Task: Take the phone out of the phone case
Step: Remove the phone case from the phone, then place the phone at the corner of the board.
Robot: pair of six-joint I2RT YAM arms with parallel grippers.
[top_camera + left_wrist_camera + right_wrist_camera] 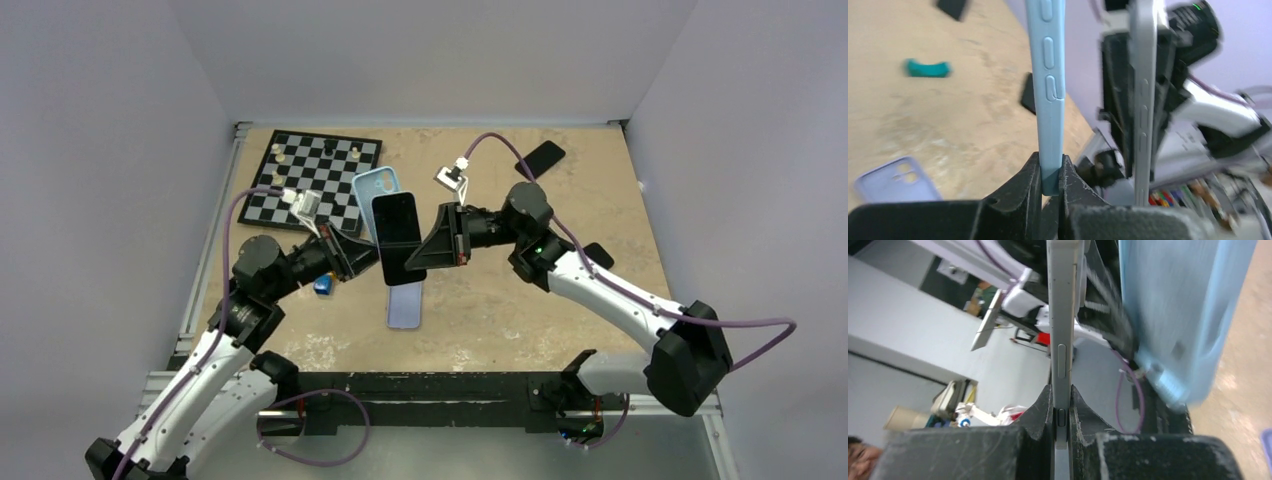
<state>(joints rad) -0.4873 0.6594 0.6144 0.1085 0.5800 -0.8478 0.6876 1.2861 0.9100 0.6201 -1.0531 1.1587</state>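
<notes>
Phone point(398, 238): black screen facing up, silver rim, held in the air over mid table point(500, 310), fully out of its case. Gripped on its thin right edge by the right fingers point(1047, 405), which are clamped tight on the rim next to a side button. Phone case point(365, 195): light blue, soft-looking, camera cutout at the far end, also off the table, just left of and behind the phone. From the wrist cams the two run approx. parallel with a clear gap, not touching. Left fingers point(1034, 172) are pinched together on the case's near end, side-button bumps showing above the grip. Other stock on table: 2nd case point(405, 305), lavender, lying flat below the held phone, camera holes visible from the left wrist cam. Chessboard point(310, 180), far left, a few pieces on it. Dark handset point(545, 157), flat at far right. Small blue object point(323, 285) by the left arm, type can't tell. Small dark item point(598, 255) beside the right arm, partly hidden, type can't tell.
</notes>
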